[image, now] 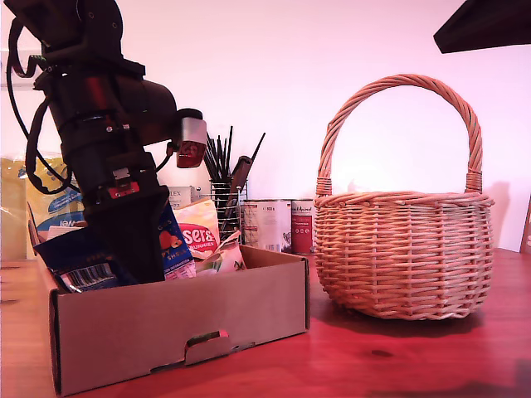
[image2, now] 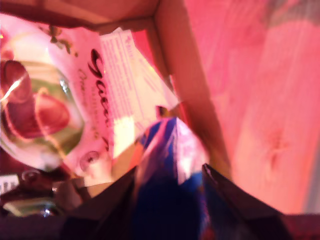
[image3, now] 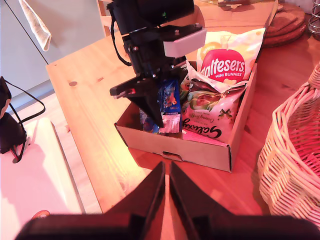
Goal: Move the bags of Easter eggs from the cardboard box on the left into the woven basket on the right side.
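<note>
We're down inside the cardboard box [image: 166,327] now, my first gripper [image2: 167,172] clenched on the blue pouch [image2: 165,165], pinching it by its crimped end near the box's front wall. That's a sensible hold: these bags look light, glossy and slippery, with soft film that crumples, so the flat seal is probably the firmest thing to grip. Beside the blue pouch in the box lie the white Galaxy pouch [image3: 210,112] and, behind it, the Maltesers bag [image3: 227,52]. The woven basket [image: 404,249] stands beside the box, apparently empty. My second gripper [image3: 167,187] hovers above the table in front of the box, fingers pressed together, carrying nothing.
</note>
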### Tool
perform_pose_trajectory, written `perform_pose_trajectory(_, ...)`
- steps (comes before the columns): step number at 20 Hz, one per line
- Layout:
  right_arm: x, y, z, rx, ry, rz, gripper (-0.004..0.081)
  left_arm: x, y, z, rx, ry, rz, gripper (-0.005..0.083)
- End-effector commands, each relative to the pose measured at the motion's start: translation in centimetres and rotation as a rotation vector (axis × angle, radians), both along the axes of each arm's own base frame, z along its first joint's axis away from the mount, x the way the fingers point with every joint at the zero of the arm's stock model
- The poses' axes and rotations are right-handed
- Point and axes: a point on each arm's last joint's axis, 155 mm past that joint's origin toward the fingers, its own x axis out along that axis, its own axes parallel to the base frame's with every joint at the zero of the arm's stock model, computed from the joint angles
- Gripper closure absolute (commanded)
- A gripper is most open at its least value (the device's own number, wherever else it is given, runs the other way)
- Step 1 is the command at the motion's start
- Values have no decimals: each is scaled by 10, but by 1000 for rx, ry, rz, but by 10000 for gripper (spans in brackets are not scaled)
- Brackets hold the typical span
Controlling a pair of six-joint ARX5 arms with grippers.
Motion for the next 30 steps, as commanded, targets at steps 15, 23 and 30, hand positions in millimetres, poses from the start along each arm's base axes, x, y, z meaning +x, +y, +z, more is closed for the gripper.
perform_pose_trajectory(15, -1, 1, 3, 6, -9, 7, 783, -27, -5, -23, 3, 172, -14, 797)
perform_pose_trajectory(23, -2, 1, 2, 6, -8, 7, 783, 0, -21, 51, -77, 28, -21, 797)
perform_pose_trajectory(30, -1, 1, 3, 6, -9, 6, 783, 17, -41, 113, -218, -117, -26, 797)
